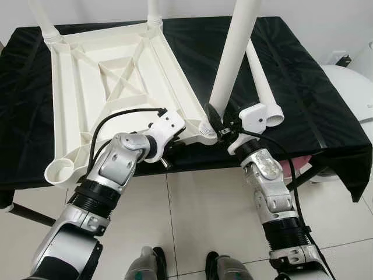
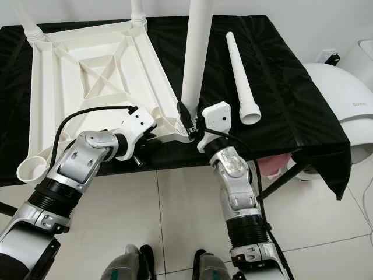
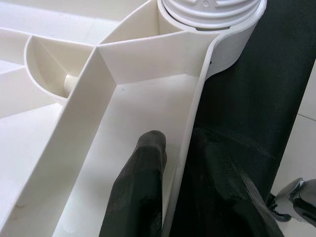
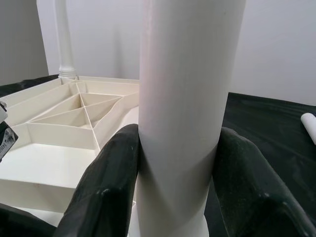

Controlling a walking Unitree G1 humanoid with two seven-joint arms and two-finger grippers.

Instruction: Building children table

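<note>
A white children's table top (image 1: 76, 99) lies upside down on a black cloth. Two legs (image 1: 44, 20) stand in its far corners. A third white leg (image 1: 233, 58) stands upright in the near right corner socket, and my right gripper (image 1: 214, 119) is shut around its lower end; the right wrist view has a finger (image 4: 111, 182) on each side of it. My left gripper (image 3: 177, 136) is shut on the top's near rim (image 3: 190, 123) beside that socket, one finger inside and one outside. A loose leg (image 1: 262, 87) lies on the cloth to the right. The near left socket (image 1: 61, 169) holds nothing.
The black cloth (image 1: 303, 87) hangs over the work table's front and right edges. A white rounded appliance (image 1: 349, 93) stands close at the right. Something pink (image 1: 298, 163) shows under the table's right end. Tiled floor (image 1: 192, 221) lies below, with my feet (image 1: 145, 265) near it.
</note>
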